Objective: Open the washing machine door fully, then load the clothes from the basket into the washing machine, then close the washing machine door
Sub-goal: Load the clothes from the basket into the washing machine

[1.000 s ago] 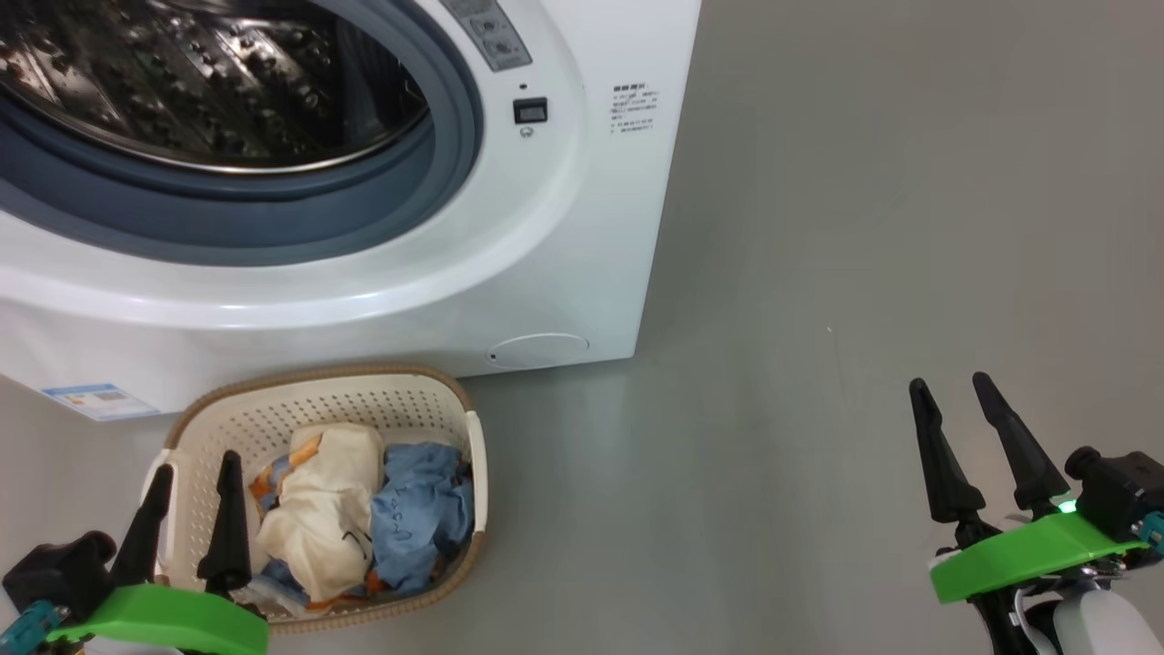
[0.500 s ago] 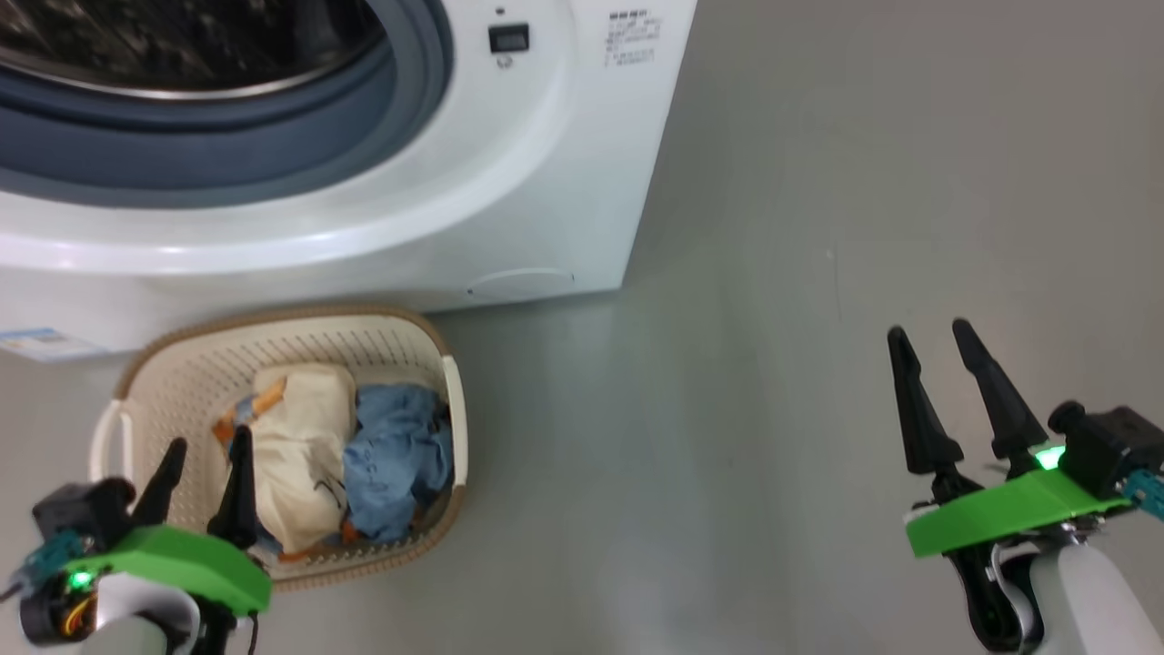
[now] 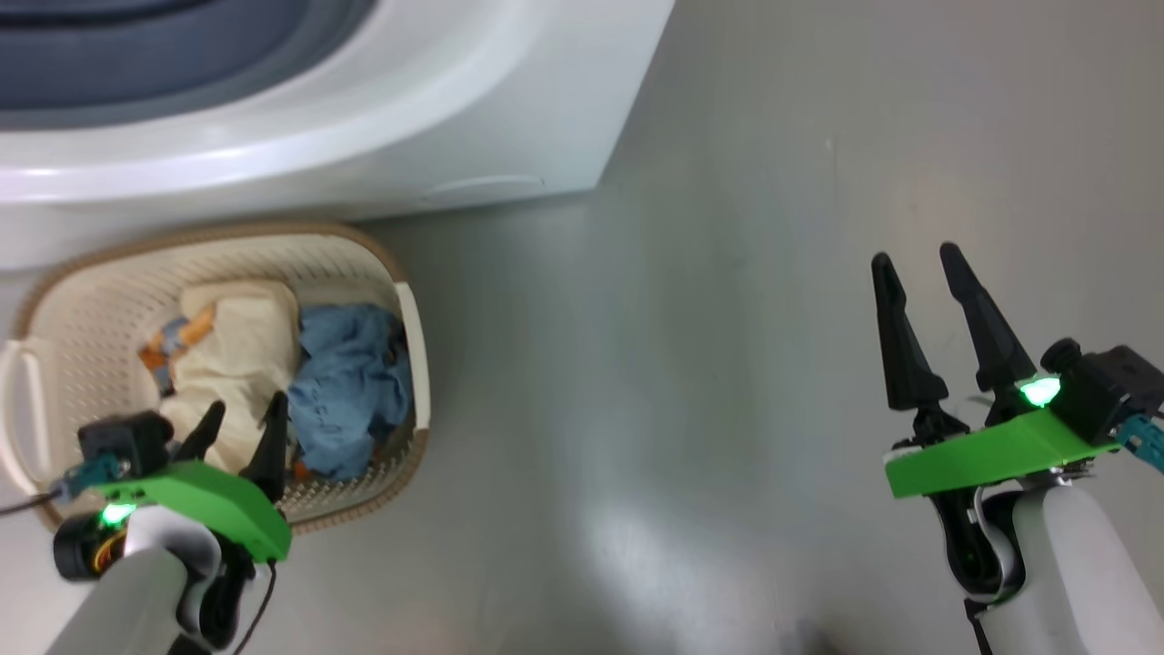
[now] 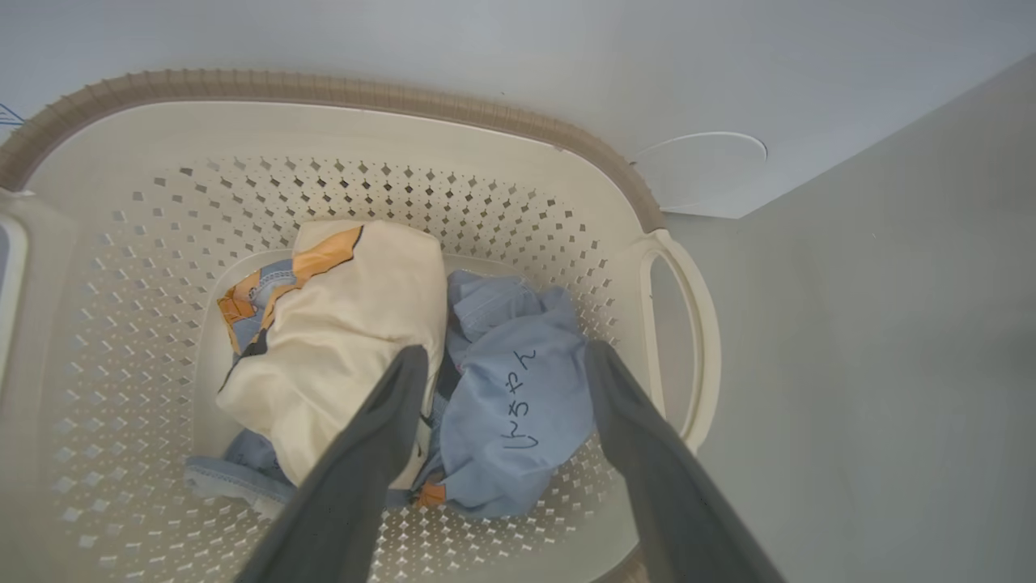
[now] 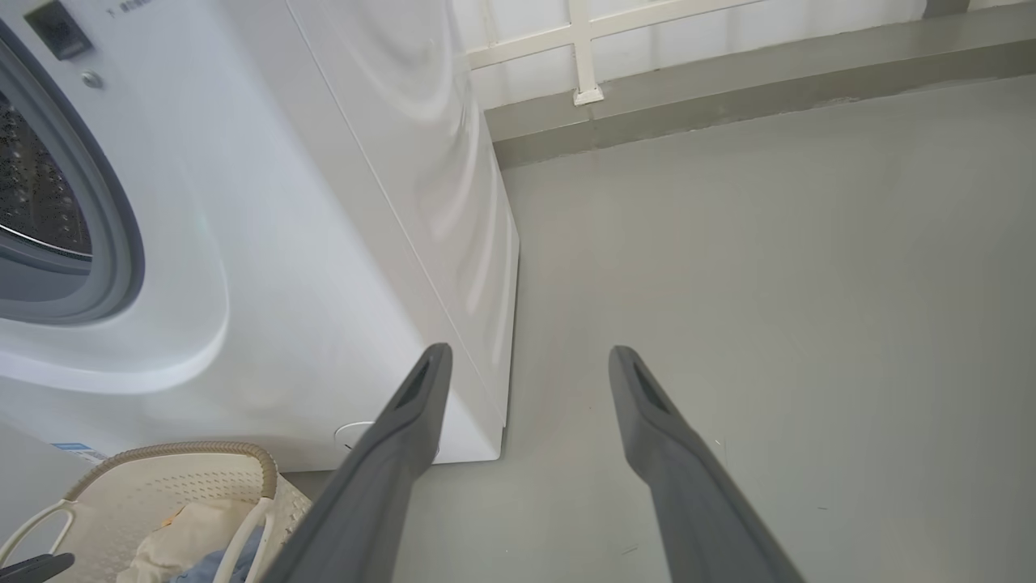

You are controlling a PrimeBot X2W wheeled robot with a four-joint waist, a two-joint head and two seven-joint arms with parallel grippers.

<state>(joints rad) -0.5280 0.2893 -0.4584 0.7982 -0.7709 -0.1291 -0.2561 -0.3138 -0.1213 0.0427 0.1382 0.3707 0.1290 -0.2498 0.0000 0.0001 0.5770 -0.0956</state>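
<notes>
- The basket [image 3: 227, 234] sits on the grey floor [image 3: 709, 382], just in front of the washing machine [image 3: 382, 136].
- The clothes [image 4: 348, 324], a cream piece beside a light blue one, lie heaped inside the basket.
- The left gripper [image 4: 506, 350] hangs over them, jaws spread, holding nothing.
- The right gripper [image 3: 914, 255] hovers above the floor, well apart from the basket, jaws spread and empty.
</notes>
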